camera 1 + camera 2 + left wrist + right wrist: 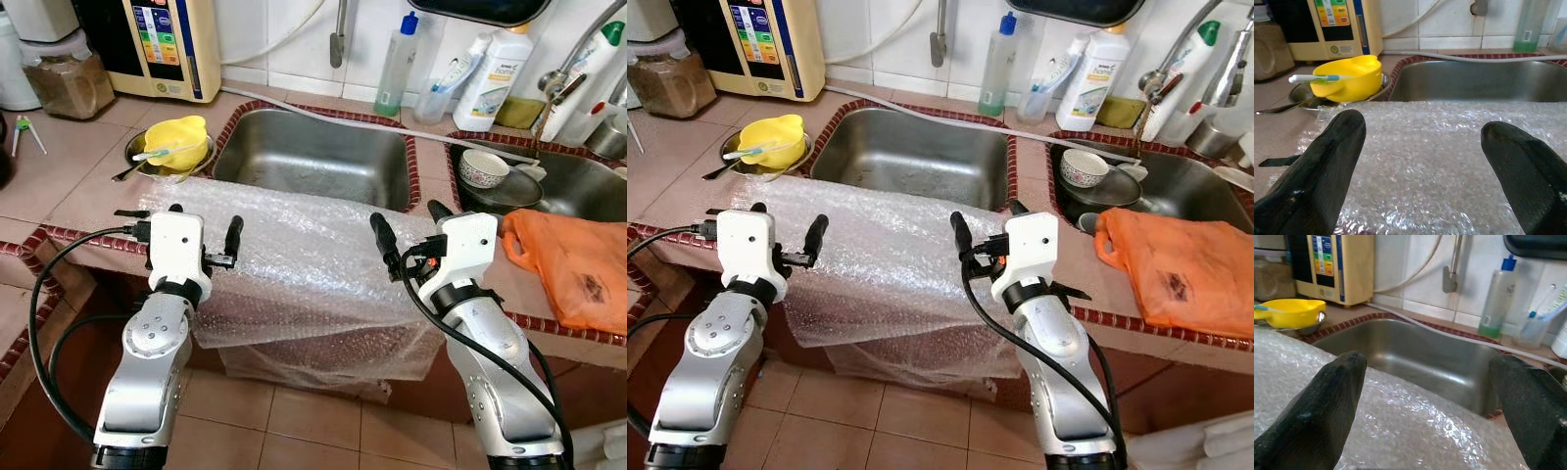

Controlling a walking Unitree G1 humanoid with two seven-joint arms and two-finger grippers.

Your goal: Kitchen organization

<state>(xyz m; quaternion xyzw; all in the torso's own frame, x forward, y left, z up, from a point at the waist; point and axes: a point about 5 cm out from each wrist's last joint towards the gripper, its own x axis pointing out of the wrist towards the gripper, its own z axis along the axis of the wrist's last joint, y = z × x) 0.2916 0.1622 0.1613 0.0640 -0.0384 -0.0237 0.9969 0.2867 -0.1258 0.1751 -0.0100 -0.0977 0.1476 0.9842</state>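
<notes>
A clear sheet of bubble wrap (304,255) lies on the tiled counter in front of the empty steel sink (313,157) and hangs down over the counter's front edge. My left gripper (204,223) hovers over the sheet's left part, open, with nothing between its fingers (1327,161). Over the sheet's right part my right gripper (411,223) is open too, its fingers (1322,406) spread wide above the wrap. A yellow bowl (181,137) with a white-handled utensil across it sits in a metal bowl left of the sink.
An orange plastic bag (573,264) lies on the counter at the right. The second sink holds a patterned bowl (483,168) and a pan. Bottles (397,69) stand along the tiled wall. A water purifier (162,44) and a jar (69,83) stand at the back left.
</notes>
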